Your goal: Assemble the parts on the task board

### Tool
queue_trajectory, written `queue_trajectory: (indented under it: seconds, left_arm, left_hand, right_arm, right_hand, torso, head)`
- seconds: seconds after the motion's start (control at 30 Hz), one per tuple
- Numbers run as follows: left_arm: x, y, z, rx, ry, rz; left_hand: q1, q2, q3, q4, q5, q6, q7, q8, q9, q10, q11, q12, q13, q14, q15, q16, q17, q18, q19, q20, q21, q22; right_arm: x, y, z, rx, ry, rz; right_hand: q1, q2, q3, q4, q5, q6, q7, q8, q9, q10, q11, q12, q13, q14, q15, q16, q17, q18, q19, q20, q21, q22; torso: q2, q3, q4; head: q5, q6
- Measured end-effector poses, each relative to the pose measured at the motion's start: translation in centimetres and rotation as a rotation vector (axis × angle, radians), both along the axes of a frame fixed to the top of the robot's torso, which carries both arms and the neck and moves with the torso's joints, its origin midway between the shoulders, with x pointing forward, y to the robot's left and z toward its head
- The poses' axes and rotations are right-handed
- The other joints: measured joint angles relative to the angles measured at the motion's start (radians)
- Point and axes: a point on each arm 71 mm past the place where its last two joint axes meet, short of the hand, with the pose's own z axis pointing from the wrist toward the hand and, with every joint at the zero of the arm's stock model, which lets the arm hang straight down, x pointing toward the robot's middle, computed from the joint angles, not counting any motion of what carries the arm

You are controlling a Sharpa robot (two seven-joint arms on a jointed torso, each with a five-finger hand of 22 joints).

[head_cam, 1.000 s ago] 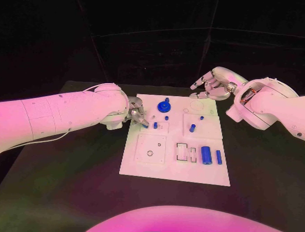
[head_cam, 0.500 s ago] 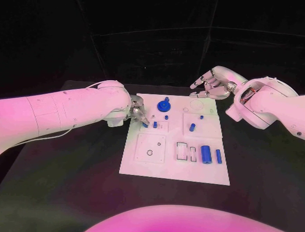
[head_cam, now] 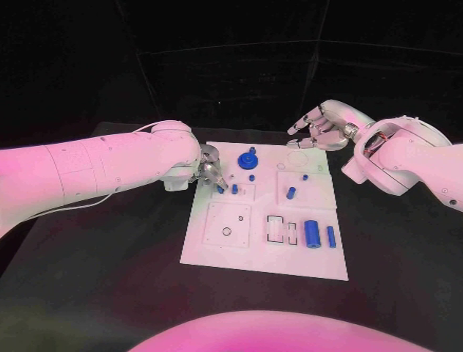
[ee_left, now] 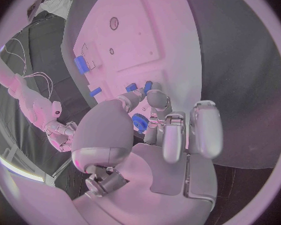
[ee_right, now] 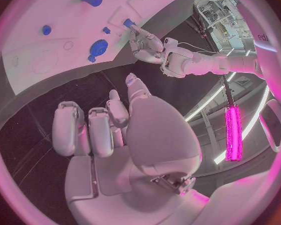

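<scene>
- I see my left hand (head_cam: 207, 171) at the left edge of the flat white task board (head_cam: 231, 242), thumb and fingertips parted just above a small blue peg (head_cam: 220, 188) on the board's upper-left area.
- My right hand (head_cam: 321, 128) hovers off the board's far right corner, fingers loosely apart, holding nothing.
- A round blue gear with a knob (head_cam: 250, 158) stands on the board just beside the left hand.

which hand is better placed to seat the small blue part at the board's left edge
Left. The left hand already has its fingertips at the small blue part on the task board. The right hand hovers beyond the board's far edge, holding nothing.
</scene>
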Motion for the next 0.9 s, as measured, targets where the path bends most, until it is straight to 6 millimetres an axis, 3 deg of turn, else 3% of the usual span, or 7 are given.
queue_trajectory:
  seconds: [0.3, 0.53, 0.73, 0.9]
  left_arm:
    - [0.0, -0.1, -0.3, 0.004, 0.013, -0.003]
    - [0.1, 0.2, -0.5, 0.011, 0.018, 0.003]
    - [0.1, 0.6, -0.5, 0.011, 0.014, 0.012]
    - [0.0, 1.2, -0.5, 0.004, 0.001, 0.029]
  left_hand:
    - [-0.021, 0.001, -0.018, 0.017, 0.000, 0.012, -0.001, 0.004, -0.005, 0.004, -0.004, 0.006, 0.004, 0.000, 0.000, 0.000, 0.000, 0.000, 0.003, -0.003, 0.000, 0.000]
    - [-0.097, -0.031, -0.137, 0.078, -0.003, 0.027, -0.001, 0.001, -0.015, 0.008, -0.009, 0.011, 0.010, 0.002, -0.002, 0.000, 0.000, 0.000, 0.003, -0.003, 0.000, 0.000]
    - [-0.105, -0.031, -0.230, 0.116, -0.003, 0.031, -0.006, -0.005, -0.028, 0.008, -0.009, 0.013, 0.014, 0.004, -0.003, 0.000, 0.000, 0.000, 0.003, -0.003, 0.000, 0.000]
    - [-0.111, -0.038, -0.328, 0.164, -0.061, 0.039, -0.007, -0.012, -0.042, 0.009, -0.009, 0.018, 0.019, 0.004, -0.003, 0.000, 0.000, 0.000, 0.007, -0.007, 0.004, 0.000]
  right_arm:
    - [0.0, 0.0, 0.0, 0.000, 0.000, 0.000]
    - [0.0, -0.1, 0.0, 0.000, 0.000, -0.001]
    - [0.0, -0.1, 0.0, 0.000, 0.000, -0.002]
    - [0.0, -0.1, 0.0, 0.000, 0.000, -0.002]
  right_hand:
    - [0.000, 0.000, 0.000, 0.000, 0.000, 0.000, 0.000, 0.000, 0.000, 0.000, 0.000, 0.000, -0.001, 0.000, 0.000, 0.000, -0.004, 0.000, 0.000, 0.000, -0.005, -0.004]
    - [0.000, 0.000, -0.003, -0.003, 0.000, 0.000, 0.000, 0.000, 0.000, 0.000, 0.000, -0.004, -0.002, 0.000, 0.000, 0.000, -0.005, 0.000, 0.000, 0.000, -0.006, -0.006]
    - [0.000, 0.000, -0.003, -0.003, 0.000, 0.000, 0.000, 0.000, 0.000, 0.000, 0.000, -0.004, -0.003, 0.000, 0.000, 0.000, -0.005, 0.000, 0.000, 0.000, -0.006, -0.005]
    - [0.000, 0.000, -0.003, -0.003, 0.000, 0.000, 0.000, 0.000, 0.000, 0.000, 0.000, -0.004, -0.003, 0.000, 0.000, 0.000, -0.005, 0.000, 0.000, 0.000, -0.006, -0.005]
  torso:
    - [0.000, -0.0002, 0.0007]
    - [0.000, -0.0007, 0.0009]
    - [0.000, -0.0008, 0.0013]
    - [0.000, -0.0012, 0.0015]
  head:
    - [-0.001, 0.000]
    - [-0.003, -0.001]
    - [-0.004, 0.000]
    - [-0.006, 0.003]
